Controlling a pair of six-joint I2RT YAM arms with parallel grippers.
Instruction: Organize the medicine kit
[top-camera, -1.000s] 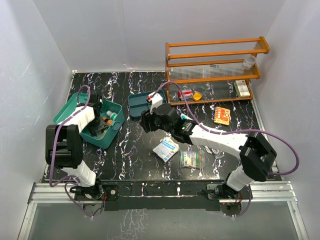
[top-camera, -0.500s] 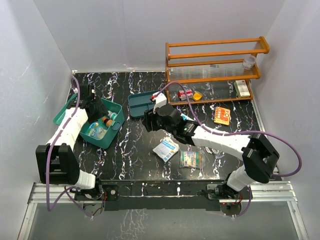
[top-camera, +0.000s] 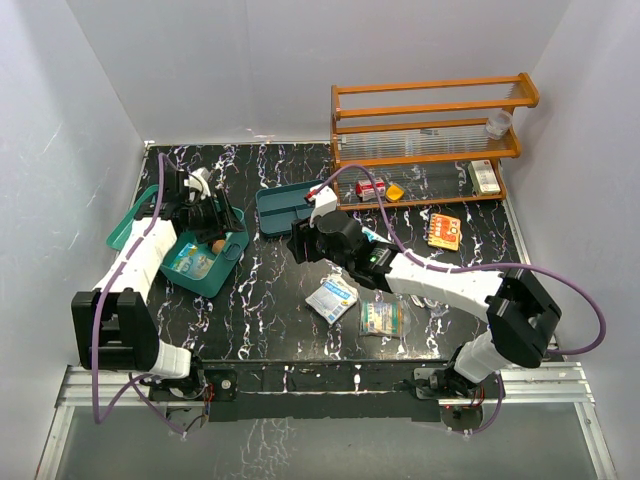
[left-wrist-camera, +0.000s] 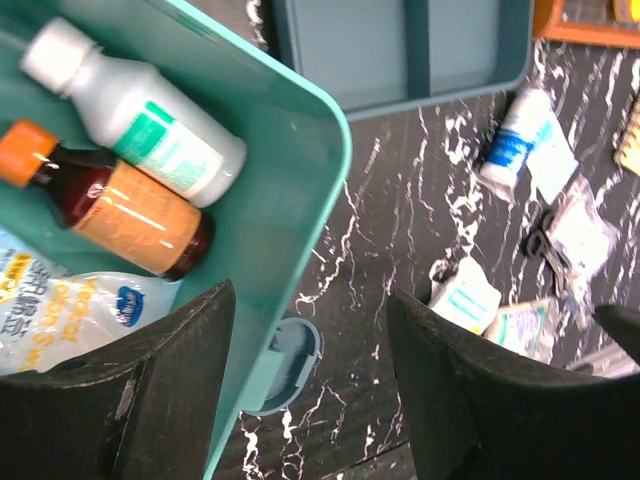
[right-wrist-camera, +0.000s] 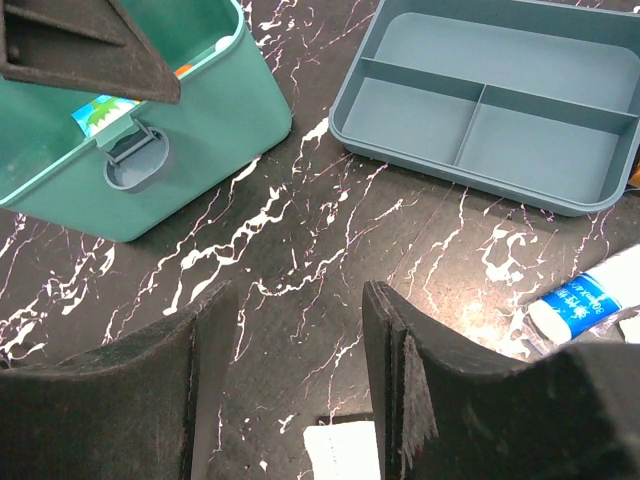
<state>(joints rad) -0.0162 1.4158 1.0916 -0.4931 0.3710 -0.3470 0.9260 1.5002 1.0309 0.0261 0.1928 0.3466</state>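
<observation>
Over medicine kit rim, left tool gapes.

Packet in medicine kit bears Chinese print.

The black marbled table carries the medicine kit at left, a divided tray far centre, a wooden rack far right, an orange packet just nearer, and a white packet beside what looks like a clear pouch.
</observation>
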